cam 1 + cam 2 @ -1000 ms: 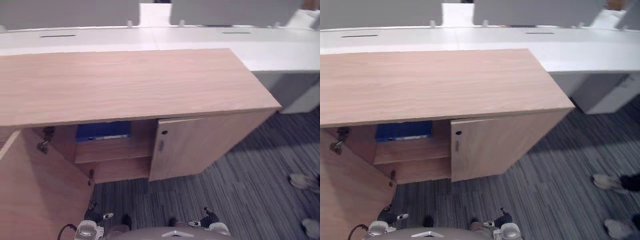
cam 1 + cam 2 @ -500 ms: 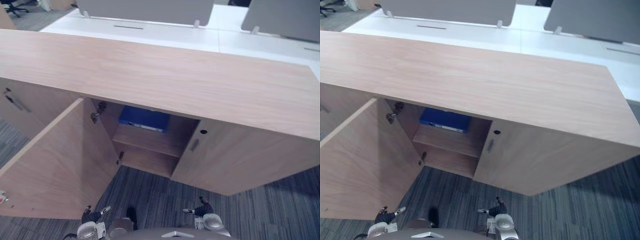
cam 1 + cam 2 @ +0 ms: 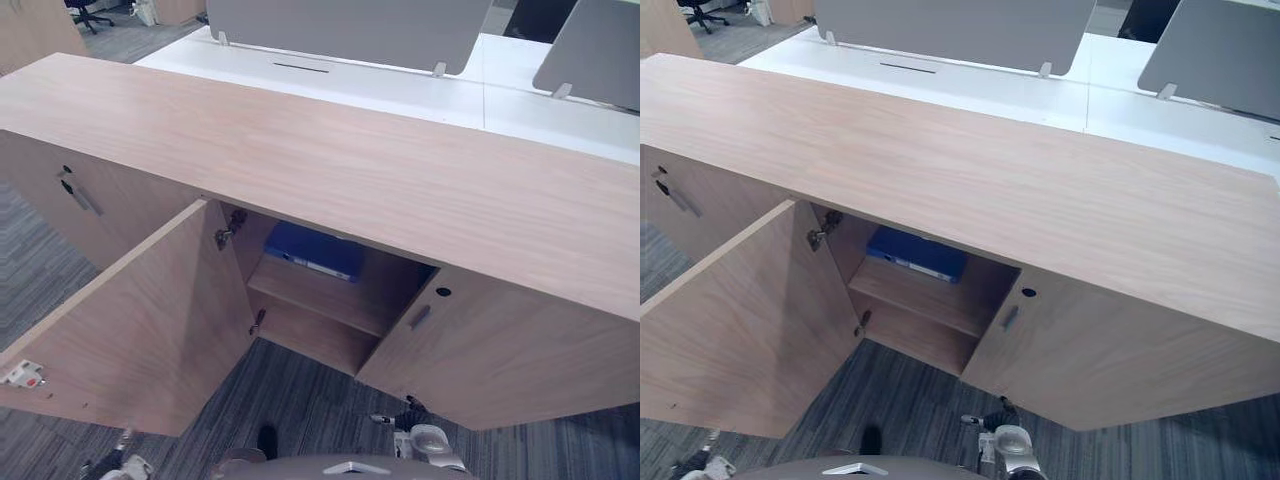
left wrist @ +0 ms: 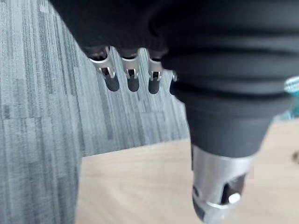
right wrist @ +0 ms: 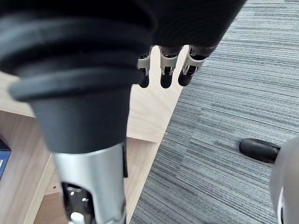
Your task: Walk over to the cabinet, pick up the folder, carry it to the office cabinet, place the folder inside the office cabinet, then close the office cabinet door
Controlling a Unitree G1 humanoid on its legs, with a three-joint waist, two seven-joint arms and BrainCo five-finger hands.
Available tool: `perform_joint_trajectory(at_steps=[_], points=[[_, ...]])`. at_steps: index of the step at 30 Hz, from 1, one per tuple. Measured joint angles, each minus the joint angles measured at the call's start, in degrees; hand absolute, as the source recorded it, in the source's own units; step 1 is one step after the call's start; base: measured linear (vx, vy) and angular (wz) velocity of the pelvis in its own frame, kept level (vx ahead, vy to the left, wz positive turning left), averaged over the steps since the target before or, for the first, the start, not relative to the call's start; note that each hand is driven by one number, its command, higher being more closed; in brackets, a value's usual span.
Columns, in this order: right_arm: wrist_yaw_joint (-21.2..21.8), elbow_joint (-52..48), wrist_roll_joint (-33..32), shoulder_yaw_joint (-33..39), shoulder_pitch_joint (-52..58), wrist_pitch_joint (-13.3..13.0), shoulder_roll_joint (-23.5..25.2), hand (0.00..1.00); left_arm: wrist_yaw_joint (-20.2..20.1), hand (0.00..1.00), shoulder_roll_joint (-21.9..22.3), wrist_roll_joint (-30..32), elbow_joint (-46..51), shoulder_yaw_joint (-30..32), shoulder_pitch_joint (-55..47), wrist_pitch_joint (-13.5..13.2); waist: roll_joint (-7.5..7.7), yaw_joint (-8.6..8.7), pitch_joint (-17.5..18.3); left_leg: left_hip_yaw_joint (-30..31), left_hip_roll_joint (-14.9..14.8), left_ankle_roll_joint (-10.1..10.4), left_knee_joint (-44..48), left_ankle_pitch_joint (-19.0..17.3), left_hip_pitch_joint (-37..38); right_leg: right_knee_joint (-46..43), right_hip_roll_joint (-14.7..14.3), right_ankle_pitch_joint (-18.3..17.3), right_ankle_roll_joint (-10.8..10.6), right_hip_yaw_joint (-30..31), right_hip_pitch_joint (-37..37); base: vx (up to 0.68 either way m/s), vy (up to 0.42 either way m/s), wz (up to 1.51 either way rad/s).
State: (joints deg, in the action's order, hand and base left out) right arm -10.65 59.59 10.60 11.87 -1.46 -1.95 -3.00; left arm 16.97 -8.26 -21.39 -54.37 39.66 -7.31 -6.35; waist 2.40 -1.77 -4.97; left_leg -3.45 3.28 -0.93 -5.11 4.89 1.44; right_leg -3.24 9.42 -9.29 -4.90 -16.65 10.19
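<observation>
Folder (image 3: 312, 252) lies on cabinet shelf (image 3: 335, 300); left hand (image 4: 132, 72) reaches out to the open door, right hand (image 5: 167, 63) hangs relaxed, both empty.

Qty – 1 folder (image 3: 315, 252), 1 cabinet (image 3: 330, 165), 1 open door (image 3: 140, 320), 2 screens (image 3: 340, 25).

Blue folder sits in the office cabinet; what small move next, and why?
Probably bring the left hand to the free edge of the open cabinet door and start swinging it shut: the blue folder already lies on the shelf inside, and that hand is empty.
</observation>
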Motion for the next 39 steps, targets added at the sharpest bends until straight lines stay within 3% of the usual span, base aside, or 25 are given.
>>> perform_joint_trajectory(at_steps=[8, 17, 24, 32, 36, 39], points=[[-0.76, -0.06, 0.00, -3.07, -1.31, -0.04, -1.12, 0.00, 1.46, 0.00, -6.60, -1.05, 9.19, 0.64, 1.19, -3.58, 1.09, -0.64, -1.77, 1.74, -0.19, 0.46, 0.00, -0.61, 1.10, 0.68, -0.83, 0.20, 1.53, 0.49, 2.13, 0.01, -0.055, 0.12], [-0.68, -0.09, 0.01, -5.19, -1.10, -0.10, -2.02, 0.00, 1.08, 0.00, -8.70, 0.35, 14.12, -3.98, 0.67, -3.89, 1.54, -1.35, -2.04, 1.65, -0.78, 0.67, 0.00, -1.79, 1.91, 0.64, -1.32, 1.06, 2.56, 2.30, 2.66, -0.01, -0.037, 0.00], [-0.49, -0.09, 0.01, -6.67, -0.15, -0.11, -2.19, 0.00, 0.82, 0.00, -7.87, 3.01, 24.02, -11.17, -4.99, -3.96, 1.38, -1.75, -2.15, 0.80, -1.45, 0.85, 0.00, -2.02, 1.92, -0.10, -1.70, 2.05, 2.32, 3.89, 1.86, -0.03, -0.034, -0.04], [0.22, -0.14, 0.05, -6.73, 2.21, -0.08, -2.18, 0.00, 0.03, 0.00, -4.47, 3.64, 27.88, -16.12, -11.02, -4.00, 0.45, -1.98, -2.31, 0.29, -1.75, 0.80, 0.01, -1.85, 1.63, -0.87, -1.73, 2.45, 1.78, 5.15, 0.80, -0.05, -0.023, -0.05], [0.24, -0.35, 0.16, -6.61, 3.47, -0.08, -2.22, 0.00, -0.34, 0.00, -2.83, 3.75, 29.06, -20.19, -14.36, -3.98, -0.75, -1.99, -2.13, 0.08, -1.79, 0.77, 0.01, -1.62, 1.29, -1.61, -1.70, 2.50, 1.59, 6.22, -0.22, -0.08, -0.010, -0.05], [0.25, -0.73, 0.14, -6.61, 3.59, -0.08, -2.06, 0.00, -1.24, 0.00, -2.26, 4.31, 29.06, -22.80, -15.92, -3.73, -0.90, -1.98, -2.09, -0.66, -1.71, 0.65, 0.01, -1.26, 0.14, -1.43, -1.45, 1.85, 0.40, 7.56, -1.64, -0.11, -0.007, -0.11]])
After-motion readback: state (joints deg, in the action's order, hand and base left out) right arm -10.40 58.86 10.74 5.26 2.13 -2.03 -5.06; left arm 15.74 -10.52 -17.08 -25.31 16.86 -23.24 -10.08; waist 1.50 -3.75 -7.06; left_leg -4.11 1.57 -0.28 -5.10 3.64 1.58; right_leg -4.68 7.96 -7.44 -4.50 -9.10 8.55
